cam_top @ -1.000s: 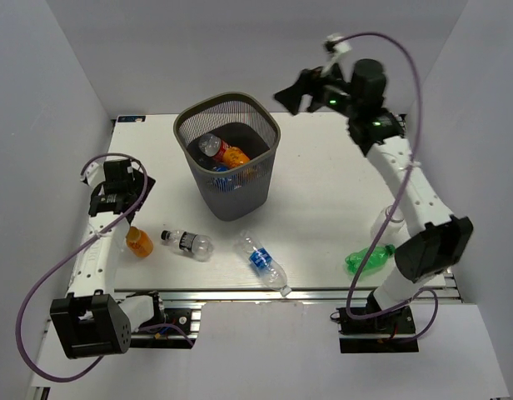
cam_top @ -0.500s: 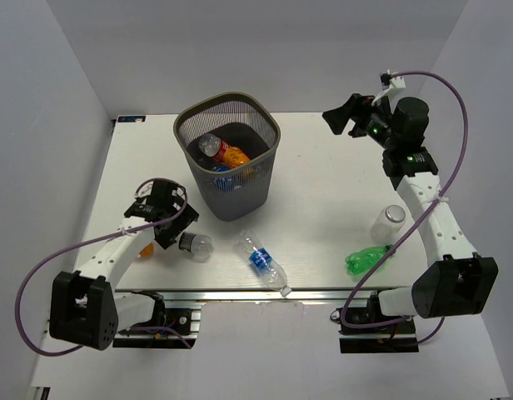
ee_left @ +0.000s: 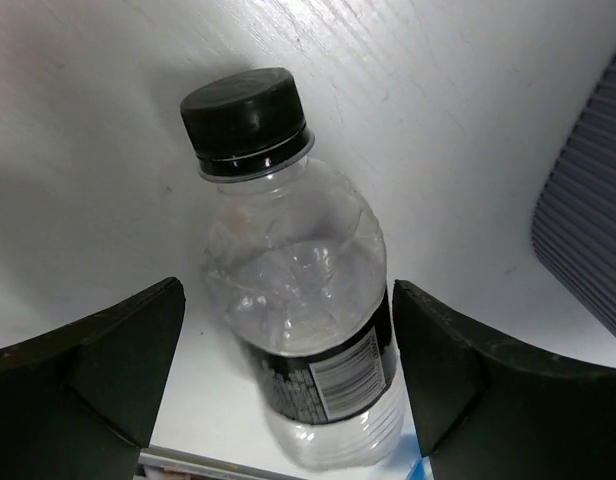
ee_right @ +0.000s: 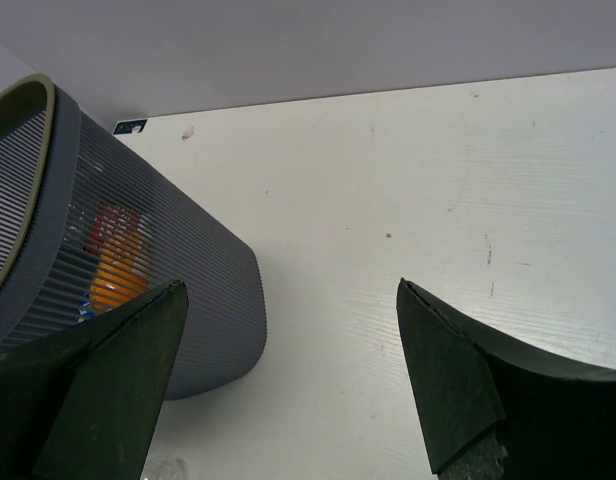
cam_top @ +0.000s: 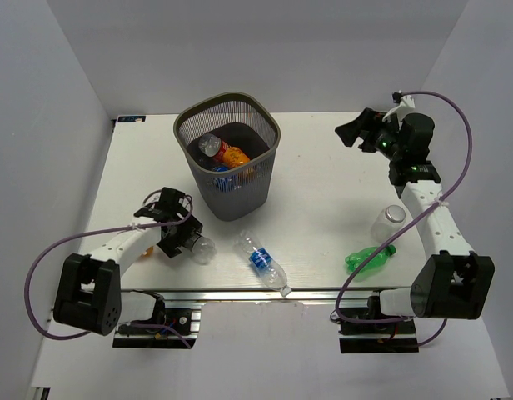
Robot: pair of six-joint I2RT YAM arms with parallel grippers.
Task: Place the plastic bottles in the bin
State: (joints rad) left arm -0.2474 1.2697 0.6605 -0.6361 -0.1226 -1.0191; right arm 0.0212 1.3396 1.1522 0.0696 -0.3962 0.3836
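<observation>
Evidently the left end effector (cam_top: pixel 186 239) sits low at the near-left of the white worktop (cam_top: pixel 323 187) so that its 2 dark fingers straddle the clear plastic bottle with a black cap and black label (ee_left: pixel 293 280). That bottle lies on its side between them, cap pointing back toward the wrist. The jaws stand wide: bare worktop shows at 9 o'clock of the bottle, while the finger at 3 o'clock is just beside the label, so I judge the grip is not yet made. Straddling the body rather than the cap gives the fingers the broadest part to close on. The tall dark grey wire-mesh bin (cam_top: pixel 240 200) stands near, at about 1 o'clock from this bottle, which should make for a short carry; an orange plastic bottle (cam_top: pixel 235 156) is among those already inside. The right end effector (cam_top: pixel 351 132) hangs over the far-right corner, at 3 o'clock from the bin's rim, jaws wide with nothing between them, probably clear of the left arm's path. Outside the bin lie a clear bottle with a blue label (cam_top: pixel 263 262) at 5 o'clock, and a green plastic bottle (cam_top: pixel 369 259) and a clear jar-like bottle (cam_top: pixel 389 222) at 4 o'clock.
</observation>
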